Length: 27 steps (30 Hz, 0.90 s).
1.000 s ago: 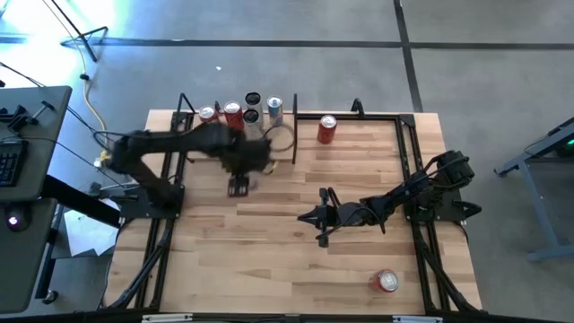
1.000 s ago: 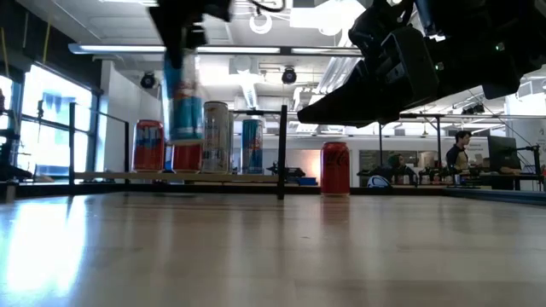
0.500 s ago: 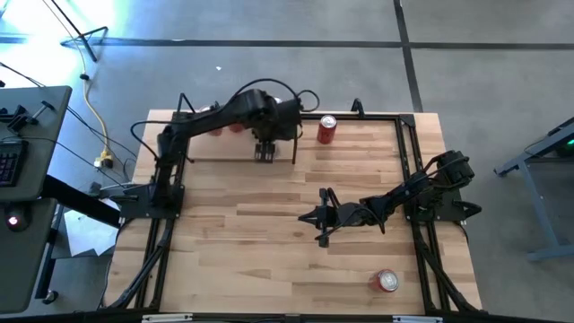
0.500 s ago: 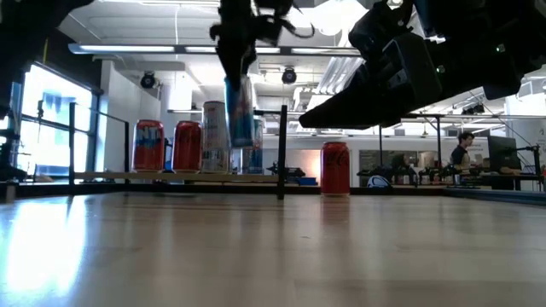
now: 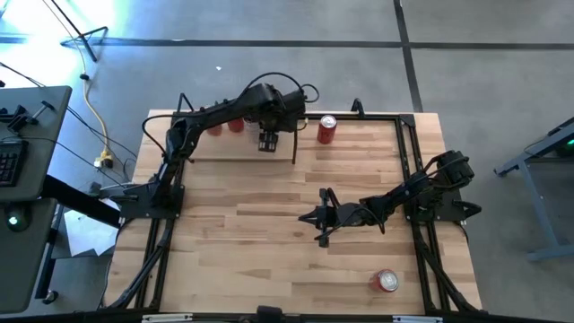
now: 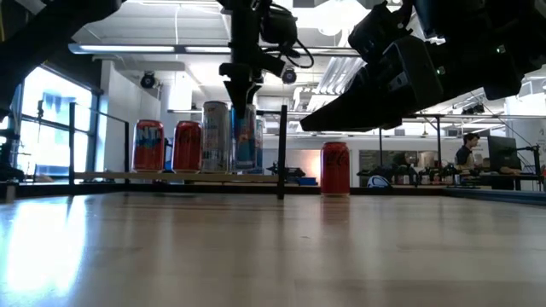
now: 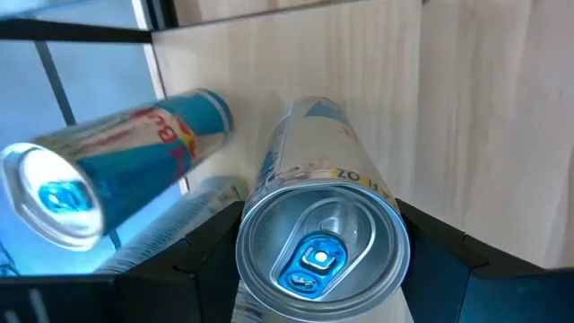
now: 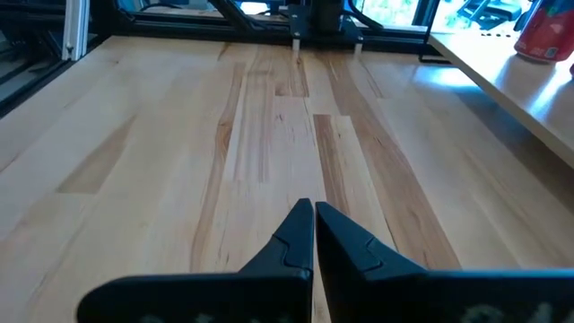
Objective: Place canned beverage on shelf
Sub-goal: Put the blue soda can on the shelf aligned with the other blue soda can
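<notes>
L end effector (image 7: 319,269) grips "OZ"-marked can (image 7: 314,188).

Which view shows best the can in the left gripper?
Left wrist view: the can fills it, top and tab visible, dark fingers on both sides. Low view shows it side-on over the shelf. High view: arm hides it. Right wrist: absent.

Around the plank worktop (image 5: 269,242) we see a grey concrete floor (image 5: 484,72) crossed by dark seams. Beyond the worktop's left edge stands a dark desk (image 5: 27,144) (a keyboard on it). Past its far edge, bright windows (image 6: 47,111), ceiling strip lights (image 6: 145,49) and seated people (image 6: 463,149).
</notes>
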Available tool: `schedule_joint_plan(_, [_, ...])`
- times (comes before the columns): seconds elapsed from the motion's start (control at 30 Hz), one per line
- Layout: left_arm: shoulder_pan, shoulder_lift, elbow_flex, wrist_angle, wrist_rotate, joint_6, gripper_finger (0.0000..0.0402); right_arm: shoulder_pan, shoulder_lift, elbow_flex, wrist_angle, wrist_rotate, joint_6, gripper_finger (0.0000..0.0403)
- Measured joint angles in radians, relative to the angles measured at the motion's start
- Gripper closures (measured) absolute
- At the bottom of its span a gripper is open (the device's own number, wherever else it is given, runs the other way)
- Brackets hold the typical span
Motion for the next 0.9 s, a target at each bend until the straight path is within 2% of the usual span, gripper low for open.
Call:
schedule_joint_plan(0.17, [0.024,0.0,0.0,0.028,0.044,0.009,0.0176,0.0,0.0,0.0,-0.003,0.0,0.0,0.0403])
schedule_joint_plan(0.37, [0.033,0.005,0.0,0.046,0.032,0.012,0.0125,0.0,0.0,0.0,-0.003,0.0,0.0,0.0403])
schedule_joint_plan(0.63, [0.032,0.005,0.001,0.067,0.025,0.012,0.012,0.0,0.0,0.0,-0.004,0.0,0.0,0.0403])
schedule_joint_plan(0.9, [0.032,0.005,0.001,0.085,-0.063,0.02,0.0118,0.0,0.0,0.0,-0.004,0.0,0.0,0.0403])
